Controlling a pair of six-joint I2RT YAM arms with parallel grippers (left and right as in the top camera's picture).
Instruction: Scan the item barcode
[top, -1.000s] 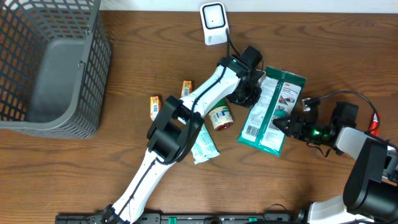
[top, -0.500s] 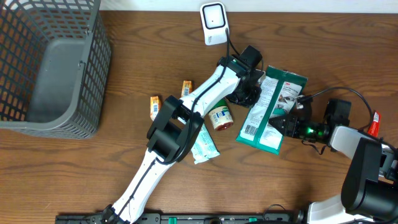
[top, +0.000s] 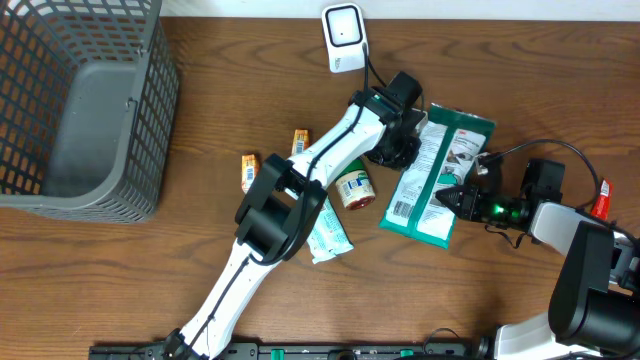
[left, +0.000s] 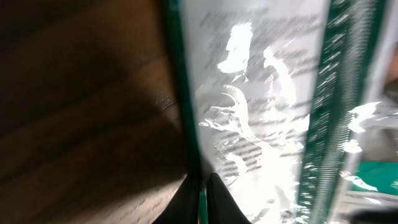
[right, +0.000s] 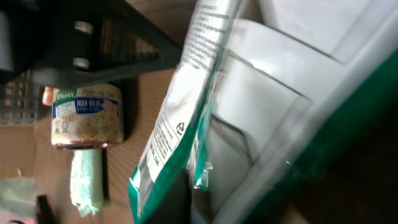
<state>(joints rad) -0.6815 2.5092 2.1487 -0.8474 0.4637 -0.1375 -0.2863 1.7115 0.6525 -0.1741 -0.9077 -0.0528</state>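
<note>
Right, the green-and-white pouch (top: 440, 180) is held bent and tilted over the table (top: 500, 290), printed back up, just right of the small can (top: 352, 187) and below-right of the white scanner (top: 343, 38). The left gripper (top: 403, 150) is at its upper-left edge, and the left wrist view shows the black fingertips (left: 214, 199) shut tight on the thin green seam. The right gripper (top: 455, 197) sits on the opposite long edge, jaws drawn narrow. From its own camera the glossy film (right: 205, 112) bunches right at the fingers, so it reads as a pinch on the pouch.

This thing looks light and floppy: thin plastic with bright glare off it, so probably slick too. It is not fragile, but it will likely sag and fold if lifted from one corner. The sealed border is the sensible place to hold, since it is the flattest and stiffest part and the contents bulge in the middle. With a pinch on each side, keeping it gently taut should hold the face flat.

The barcode (top: 402, 210) sits on the white panel at the lower-left end, clear of both grips. That end needs to face the scanner, and a loose grip could let the film slide out.
</note>
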